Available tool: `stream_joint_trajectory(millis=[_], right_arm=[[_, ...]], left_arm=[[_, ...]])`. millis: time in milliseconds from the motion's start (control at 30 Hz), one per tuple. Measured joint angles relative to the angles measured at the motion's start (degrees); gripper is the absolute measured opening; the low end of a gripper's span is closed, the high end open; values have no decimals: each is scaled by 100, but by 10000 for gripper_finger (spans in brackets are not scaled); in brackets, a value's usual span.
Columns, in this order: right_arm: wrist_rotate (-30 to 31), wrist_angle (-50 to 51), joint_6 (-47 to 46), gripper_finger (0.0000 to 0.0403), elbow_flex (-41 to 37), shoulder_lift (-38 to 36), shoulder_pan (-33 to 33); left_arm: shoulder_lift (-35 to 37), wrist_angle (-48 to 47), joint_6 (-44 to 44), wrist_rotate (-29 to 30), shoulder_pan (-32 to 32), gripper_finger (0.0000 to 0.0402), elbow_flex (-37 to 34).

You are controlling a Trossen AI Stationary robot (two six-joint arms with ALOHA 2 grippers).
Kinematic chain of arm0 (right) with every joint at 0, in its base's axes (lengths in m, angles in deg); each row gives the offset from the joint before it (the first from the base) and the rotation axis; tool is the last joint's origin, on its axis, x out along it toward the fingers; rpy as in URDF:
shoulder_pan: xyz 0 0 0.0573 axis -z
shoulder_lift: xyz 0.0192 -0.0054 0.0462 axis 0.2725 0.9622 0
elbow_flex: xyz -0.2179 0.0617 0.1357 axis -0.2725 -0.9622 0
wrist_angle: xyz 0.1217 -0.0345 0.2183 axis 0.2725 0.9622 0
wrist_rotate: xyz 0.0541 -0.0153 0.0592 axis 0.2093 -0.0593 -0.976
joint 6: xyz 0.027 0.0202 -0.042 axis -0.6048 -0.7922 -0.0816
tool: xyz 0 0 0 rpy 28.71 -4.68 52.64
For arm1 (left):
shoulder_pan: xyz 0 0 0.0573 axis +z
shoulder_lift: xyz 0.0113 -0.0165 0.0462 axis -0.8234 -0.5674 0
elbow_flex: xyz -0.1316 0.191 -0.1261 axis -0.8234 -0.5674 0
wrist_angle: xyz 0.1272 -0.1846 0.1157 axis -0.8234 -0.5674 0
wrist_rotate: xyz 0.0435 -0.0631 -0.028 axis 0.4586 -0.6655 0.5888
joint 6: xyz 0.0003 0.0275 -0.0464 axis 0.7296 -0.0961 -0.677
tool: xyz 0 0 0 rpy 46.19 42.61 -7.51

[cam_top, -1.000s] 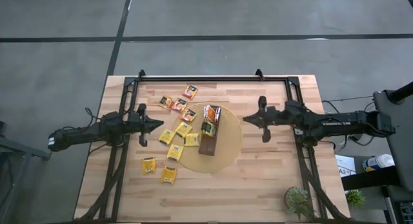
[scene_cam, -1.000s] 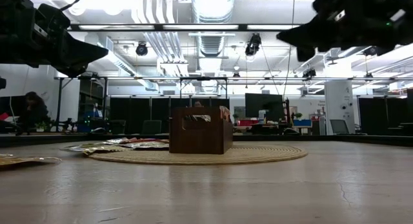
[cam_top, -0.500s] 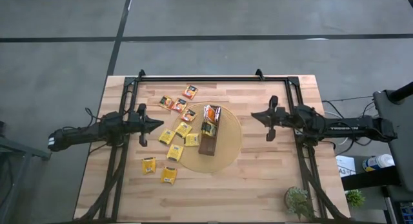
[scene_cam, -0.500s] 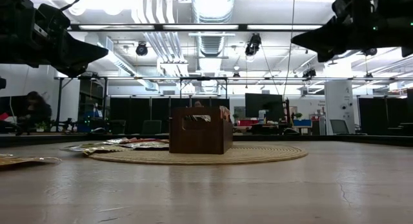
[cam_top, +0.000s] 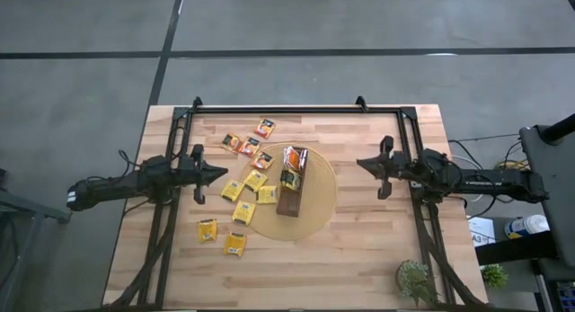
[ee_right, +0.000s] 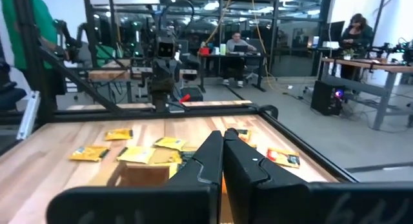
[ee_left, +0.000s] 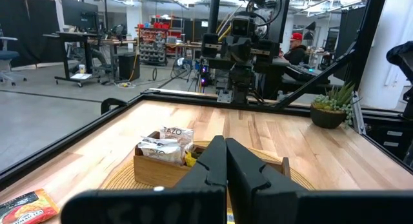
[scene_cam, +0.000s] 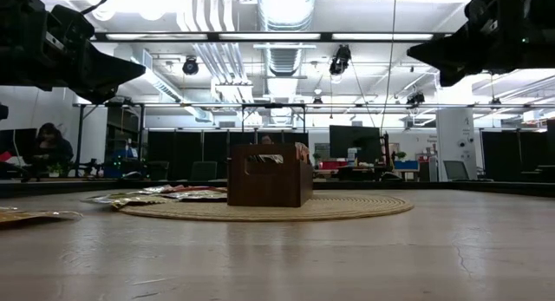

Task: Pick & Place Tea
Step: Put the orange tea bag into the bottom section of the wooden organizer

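1. Your left gripper (cam_top: 216, 174) has its fingers pressed together and holds nothing. It hangs above the table (cam_top: 359, 258), just beside the loose tea sachets (cam_top: 244, 193), with its tip pointing toward them.

2. Your right gripper (cam_top: 364, 164) is also closed on nothing. It hangs over the bare wood on the other side of the round mat (cam_top: 319, 204), well apart from every sachet.

3. The tea is in two places: a few packets already stand in the dark tray (cam_top: 292, 182) on the mat, and about ten lie flat on the wood and on the mat's edge, between the left gripper and the tray.

4. The step in hand, as I judge it, is the reach for the next sachet. Use the left arm, because it is the near one. Spread the fingers before you go down, and choose a packet that lies alone — the two nearest the front edge (cam_top: 207, 229) look easiest. These packets are flat and thin, so come down steeply and pinch one edge; otherwise the fingers may only push it along.

5. The high view shows the whole spread of sachets. The low view (scene_cam: 269, 175) shows only that both grippers hang high above the tray. The left wrist view shows the white-labelled packets inside the tray (ee_left: 164, 143) — no other view shows them clearly.
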Motion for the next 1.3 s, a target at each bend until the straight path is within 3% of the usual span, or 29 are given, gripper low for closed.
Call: stream_joint_trajectory(millis=[333, 667, 833, 1100, 1300], right_arm=[[39, 2, -1034, 9, -324, -479, -105], [33, 22, -815, 9, -449, -996, -429], [-9, 394, -839, 9, -468, -1313, -429], [-569, 1286, -839, 9, -468, -1787, -440], [-580, 1975, -846, 9, -468, -1887, -449]], left_arm=[[0, 0, 0, -2, -2, 0, -1], [0, 0, 0, -2, -2, 0, 0], [0, -1, 0, -2, -2, 0, -2], [-1, -1, 0, -2, 0, 0, -1], [-2, -1, 0, -2, 0, 0, -2]])
